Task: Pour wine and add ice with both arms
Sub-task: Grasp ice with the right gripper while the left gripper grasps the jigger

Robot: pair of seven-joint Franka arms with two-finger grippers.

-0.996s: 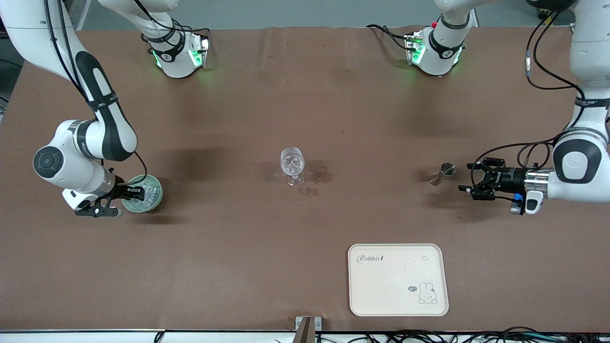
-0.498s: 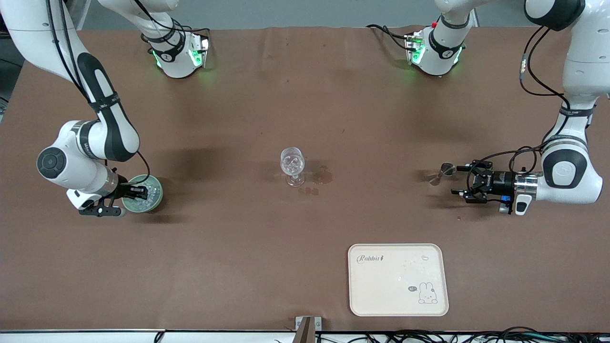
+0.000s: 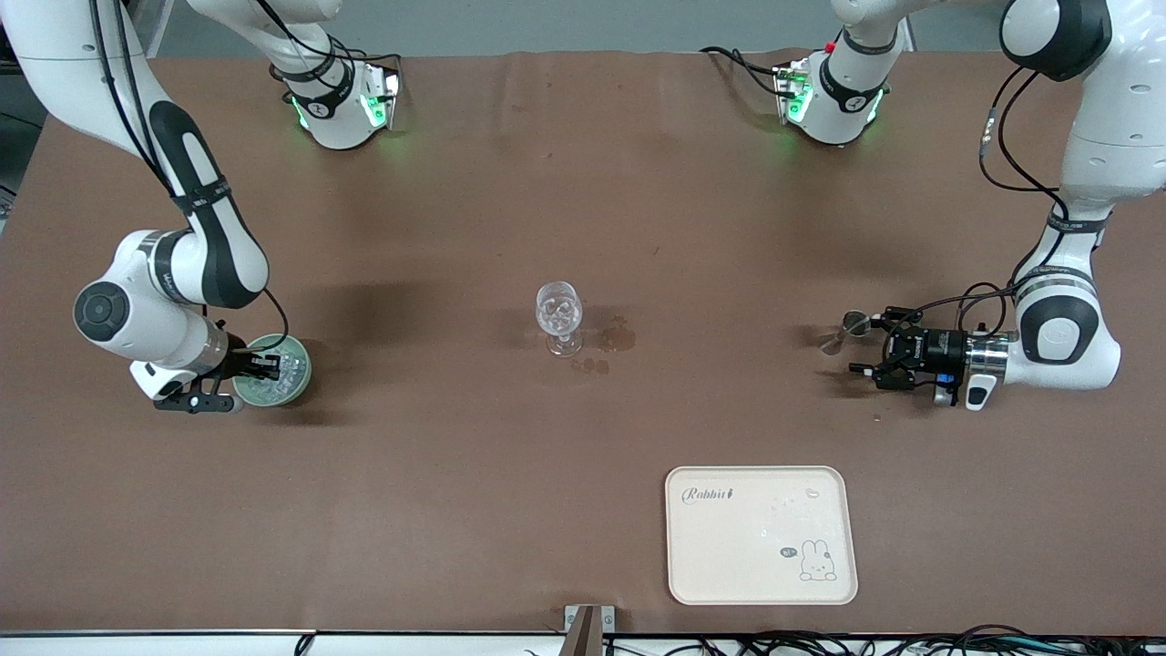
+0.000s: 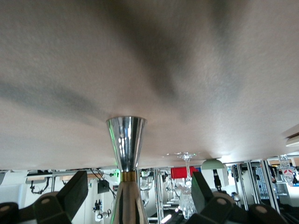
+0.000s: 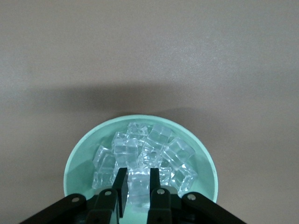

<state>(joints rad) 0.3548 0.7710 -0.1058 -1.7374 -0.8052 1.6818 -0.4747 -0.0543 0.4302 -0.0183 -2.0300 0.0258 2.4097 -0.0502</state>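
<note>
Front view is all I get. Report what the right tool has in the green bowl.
Observer: The right tool pinches one ice cube between its fingers, on top of the heap in the bowl.
Operator: Now the left tool. Say whether it holds the metal cup.
Observer: Not yet. The left tool is open, and the jigger stands upright between its fingers, with a gap on each side.

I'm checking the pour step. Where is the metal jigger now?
In the front view the jigger stands on the table toward the left arm's end, level with the wine glass, with the open left gripper closing in around it.
</note>
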